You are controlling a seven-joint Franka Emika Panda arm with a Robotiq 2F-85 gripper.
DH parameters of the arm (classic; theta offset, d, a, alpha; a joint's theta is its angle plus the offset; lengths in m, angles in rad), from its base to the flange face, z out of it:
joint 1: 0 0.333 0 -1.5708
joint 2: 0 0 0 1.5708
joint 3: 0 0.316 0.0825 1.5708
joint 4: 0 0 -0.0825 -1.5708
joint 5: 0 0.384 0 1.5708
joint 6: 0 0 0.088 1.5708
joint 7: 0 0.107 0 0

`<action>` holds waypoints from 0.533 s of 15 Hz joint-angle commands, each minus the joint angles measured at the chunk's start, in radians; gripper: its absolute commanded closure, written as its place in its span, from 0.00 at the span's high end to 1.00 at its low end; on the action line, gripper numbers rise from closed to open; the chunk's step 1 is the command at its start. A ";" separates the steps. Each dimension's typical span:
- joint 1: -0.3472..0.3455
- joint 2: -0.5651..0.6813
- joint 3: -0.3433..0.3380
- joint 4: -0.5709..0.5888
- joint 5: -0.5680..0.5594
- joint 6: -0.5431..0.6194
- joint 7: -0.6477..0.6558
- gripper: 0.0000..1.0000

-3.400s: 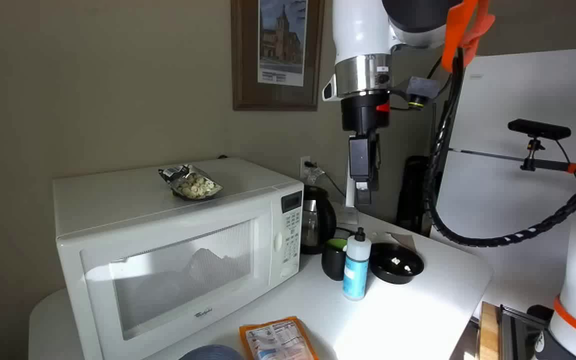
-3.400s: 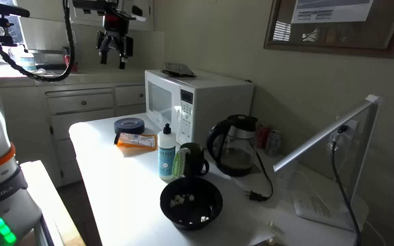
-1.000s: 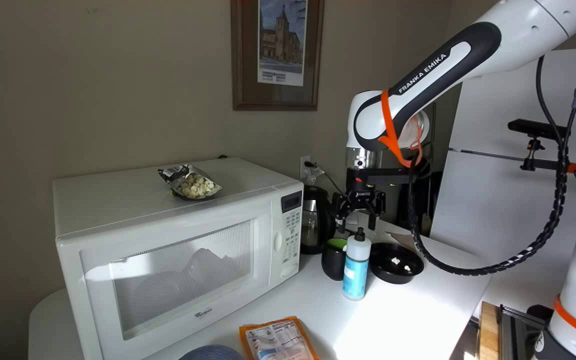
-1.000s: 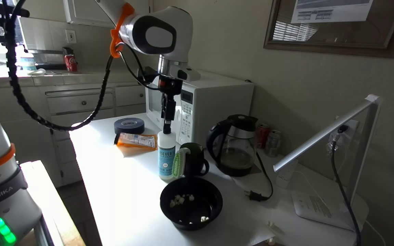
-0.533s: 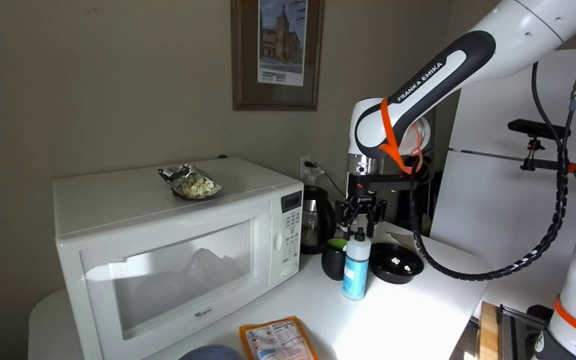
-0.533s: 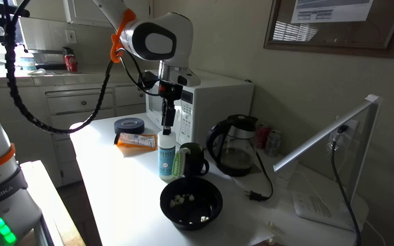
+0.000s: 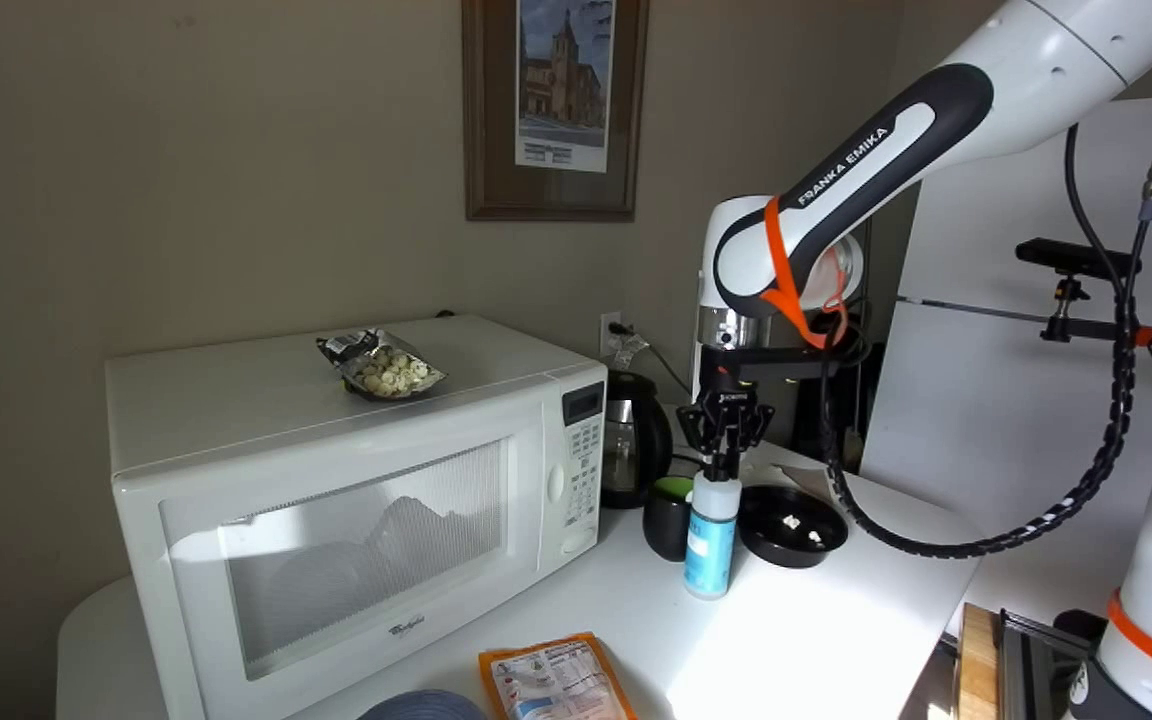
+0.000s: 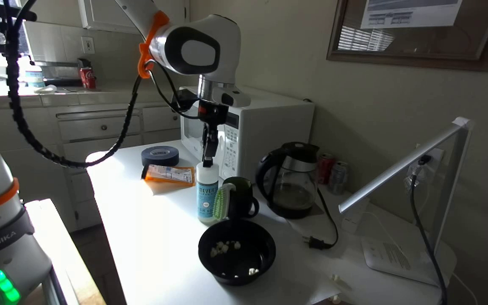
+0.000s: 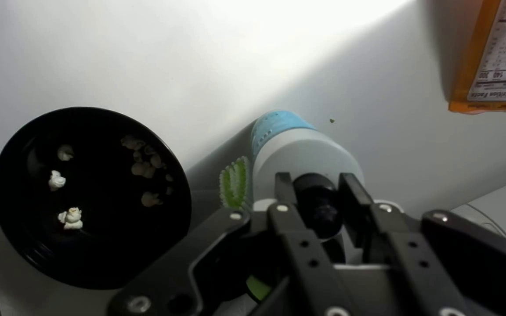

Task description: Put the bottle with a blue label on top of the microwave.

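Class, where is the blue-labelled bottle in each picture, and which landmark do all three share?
In an exterior view: the bottle, lower half, right of centre.
In an exterior view: the bottle, lower half, left of centre.
In the wrist view: the bottle, from above, right of centre.
Shared landmark: the black bowl.

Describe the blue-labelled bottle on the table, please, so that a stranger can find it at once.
Start at the big white microwave and its control panel. Near it, the bottle stands on the table beside a dark mug and a black bowl. Unlike them, it is slim and pale with a blue label, its black top held by the hand.
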 commanded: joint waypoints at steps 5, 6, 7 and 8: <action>0.034 -0.311 0.047 -0.017 -0.071 -0.187 -0.096 0.07; 0.050 -0.348 0.046 0.015 -0.055 -0.261 -0.149 0.07; 0.068 -0.387 0.040 0.051 -0.035 -0.335 -0.205 0.07; 0.075 -0.420 0.041 0.093 -0.030 -0.419 -0.225 0.07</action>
